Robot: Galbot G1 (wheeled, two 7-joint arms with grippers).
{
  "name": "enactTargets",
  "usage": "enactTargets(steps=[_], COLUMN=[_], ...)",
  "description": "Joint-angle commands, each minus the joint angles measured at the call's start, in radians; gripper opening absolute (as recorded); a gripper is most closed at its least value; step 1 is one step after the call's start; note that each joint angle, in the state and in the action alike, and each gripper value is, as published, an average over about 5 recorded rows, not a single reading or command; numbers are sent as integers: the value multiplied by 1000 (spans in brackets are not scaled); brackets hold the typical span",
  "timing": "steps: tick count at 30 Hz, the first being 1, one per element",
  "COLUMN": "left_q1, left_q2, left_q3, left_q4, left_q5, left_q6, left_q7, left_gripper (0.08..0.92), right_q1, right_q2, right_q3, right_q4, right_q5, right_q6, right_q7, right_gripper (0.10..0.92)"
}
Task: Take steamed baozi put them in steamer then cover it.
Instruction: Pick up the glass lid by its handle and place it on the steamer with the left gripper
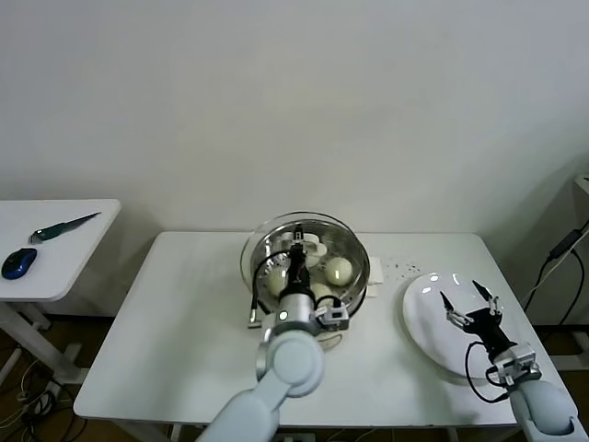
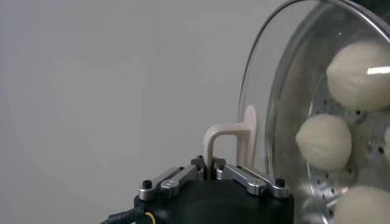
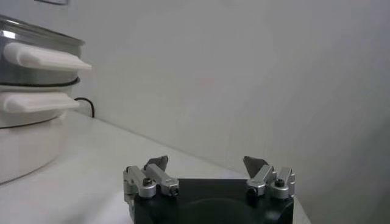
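White bench (image 1: 184, 313) is carrying the steamer (image 1: 354, 295), which is sitting near its middle with the glass cover (image 1: 345, 241) held up above it. Through the glass the steamed baozi (image 1: 339, 270) are showing inside the basket. Directly above the steamer, the left claw (image 1: 296, 250) is pinching the cover's white bar handle (image 2: 230, 141), pressed together on it from the side; the handle's long axis looks to be running across the claw's closing direction. Well to the steamer's right, the right claw (image 1: 467, 299) is hanging spread over a white plate (image 1: 419, 308), idle. No brand or writing is legible anywhere.
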Motion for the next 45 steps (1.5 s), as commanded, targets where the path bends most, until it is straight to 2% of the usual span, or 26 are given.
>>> enactTargets(steps=[1,28,45], left_q1=[-24,-26,-14], left_q2=[-130,-115,-120], left_q3=[14,-21,-21], left_q4=[140,195,209], left_q5=[65,78,72], left_q6=[49,49,49], left_q7=[-39,-14,-48], left_gripper=[147,147,147], right_q1=[-4,6,9], right_q2=[4,9,12], right_q3=[15,12,15], right_q4=[-6,-18,-25], right_q5=[-3,-28,-32], right_q6=[6,13,18], right_q7=[-4,-15,-26], right_gripper=[823,823,823])
